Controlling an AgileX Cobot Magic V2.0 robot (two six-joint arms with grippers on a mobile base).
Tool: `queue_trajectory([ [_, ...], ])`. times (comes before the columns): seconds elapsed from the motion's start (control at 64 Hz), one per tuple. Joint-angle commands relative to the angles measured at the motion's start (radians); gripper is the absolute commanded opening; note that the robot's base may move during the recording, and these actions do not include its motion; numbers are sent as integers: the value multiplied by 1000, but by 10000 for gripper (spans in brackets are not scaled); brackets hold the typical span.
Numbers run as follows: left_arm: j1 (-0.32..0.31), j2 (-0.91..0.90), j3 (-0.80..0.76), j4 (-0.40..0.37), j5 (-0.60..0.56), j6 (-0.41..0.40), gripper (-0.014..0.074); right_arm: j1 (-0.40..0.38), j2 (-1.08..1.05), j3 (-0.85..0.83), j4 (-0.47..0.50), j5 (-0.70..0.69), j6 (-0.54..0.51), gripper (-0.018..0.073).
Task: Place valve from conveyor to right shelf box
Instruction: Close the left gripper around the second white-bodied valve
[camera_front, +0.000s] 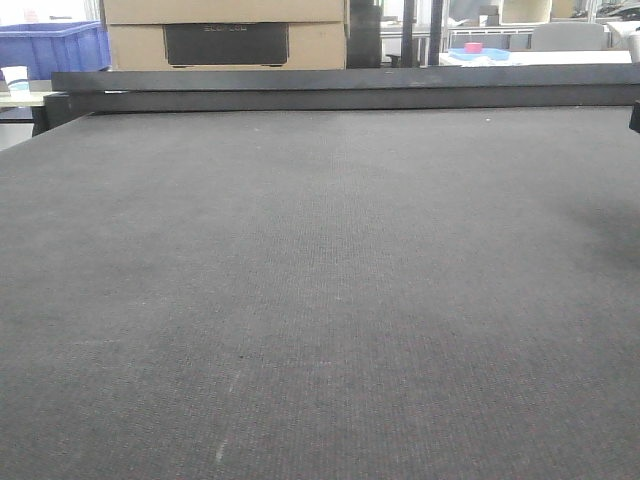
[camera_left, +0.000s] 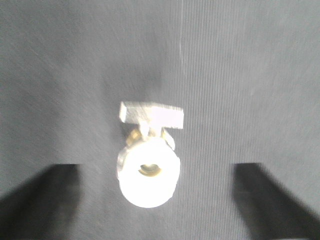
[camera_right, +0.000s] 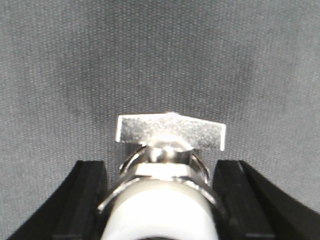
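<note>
Front view: the conveyor (camera_front: 320, 300) fills the frame, dark grey woven belt running up to a black bar (camera_front: 340, 90) at its far edge; beyond the bar are cardboard boxes (camera_front: 225, 35), a blue crate (camera_front: 50, 48) at left and a paper cup (camera_front: 15, 78); only this view shows the room.

Right wrist view: the valve (camera_right: 160, 210) is very close to the lens, with a white body, a metal collar and a silver T-handle (camera_right: 170, 130) lying crosswise above it; the right gripper (camera_right: 162, 162) has its jaws drawn in on the valve, the collar meeting the inner face of each black finger (camera_right: 90, 200); belt weave lies behind.

Left wrist view, somewhat blurred: another valve (camera_left: 148, 167) lies on the belt, its brass bore facing the lens and its handle (camera_left: 151, 114) on the far side; the left gripper (camera_left: 156, 167) has its jaws spread wide, dark fingers (camera_left: 45, 200) well clear of it on both sides.
</note>
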Motion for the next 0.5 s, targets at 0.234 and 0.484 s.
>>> queue_trajectory([
  [0.234,-3,7,161,-1,-188,4,556,-2,1,-6,29,-38,-4,-162],
  [0.484,-3,30,161,-1,-243,11,546,-2,1,-6,31,-36,-4,-162],
])
